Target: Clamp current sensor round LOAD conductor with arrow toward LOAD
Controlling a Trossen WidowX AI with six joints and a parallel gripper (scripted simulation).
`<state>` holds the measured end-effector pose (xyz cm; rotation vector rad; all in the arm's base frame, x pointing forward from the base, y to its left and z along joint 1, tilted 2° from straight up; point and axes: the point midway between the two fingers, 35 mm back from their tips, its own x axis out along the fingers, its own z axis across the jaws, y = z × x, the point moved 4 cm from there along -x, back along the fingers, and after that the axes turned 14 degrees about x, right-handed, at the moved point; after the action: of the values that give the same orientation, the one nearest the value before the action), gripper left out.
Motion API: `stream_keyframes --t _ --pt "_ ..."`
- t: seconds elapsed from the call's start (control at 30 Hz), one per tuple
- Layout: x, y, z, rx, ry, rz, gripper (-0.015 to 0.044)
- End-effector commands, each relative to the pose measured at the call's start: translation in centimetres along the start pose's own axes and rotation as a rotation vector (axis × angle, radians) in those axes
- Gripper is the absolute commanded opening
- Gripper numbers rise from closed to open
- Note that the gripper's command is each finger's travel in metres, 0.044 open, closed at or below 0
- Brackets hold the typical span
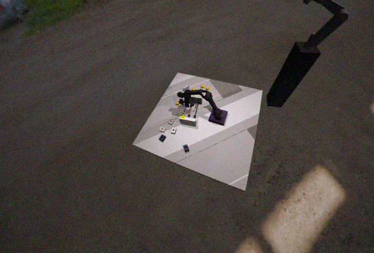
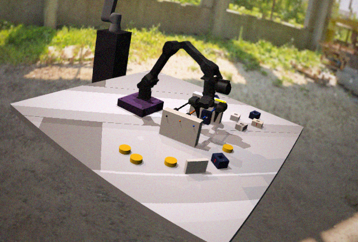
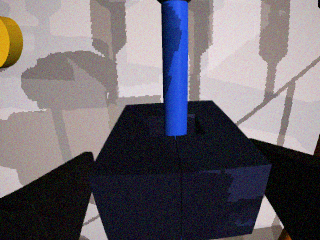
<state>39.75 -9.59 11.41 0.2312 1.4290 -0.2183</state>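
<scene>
1. Jaws of the gripper: set wide, holding nothing. The 2 fingers stand at opposite sides of the sensor; light contact cannot be determined.
2. Sensor: dark navy, block-shaped, located around the blue conductor. Its 2 halves meet at a thin straight seam. Latch condition and arrow direction cannot be read.
3. Arm: raised at the elbow, bent down at the wrist, with the gripper directed downward over the blue conductor. Its purple base stands well apart from that conductor.
4. Adjacent parts: the orange conductor runs beside the blue conductor. The black conductor lies beyond the orange.
5. Marker: a yellow piece is located at 1 end of the blue conductor. Its lettering is too small to read.
</scene>
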Motion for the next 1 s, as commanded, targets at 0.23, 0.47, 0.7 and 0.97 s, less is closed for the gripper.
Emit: stream_keyframes --t 0.23,0.47,0.7,0.97 --pt "-4.2 -0.5 -0.4 0.006 -0.063 0.005 0.044" --pt "-9.8 -1.1 -1.8 0.014 -0.153 0.009 0.044" --pt "-9.8 -1.1 -1.8 0.014 -0.153 0.009 0.044" --pt "-9.8 -1.1 -1.8 0.014 -0.153 0.009 0.044"
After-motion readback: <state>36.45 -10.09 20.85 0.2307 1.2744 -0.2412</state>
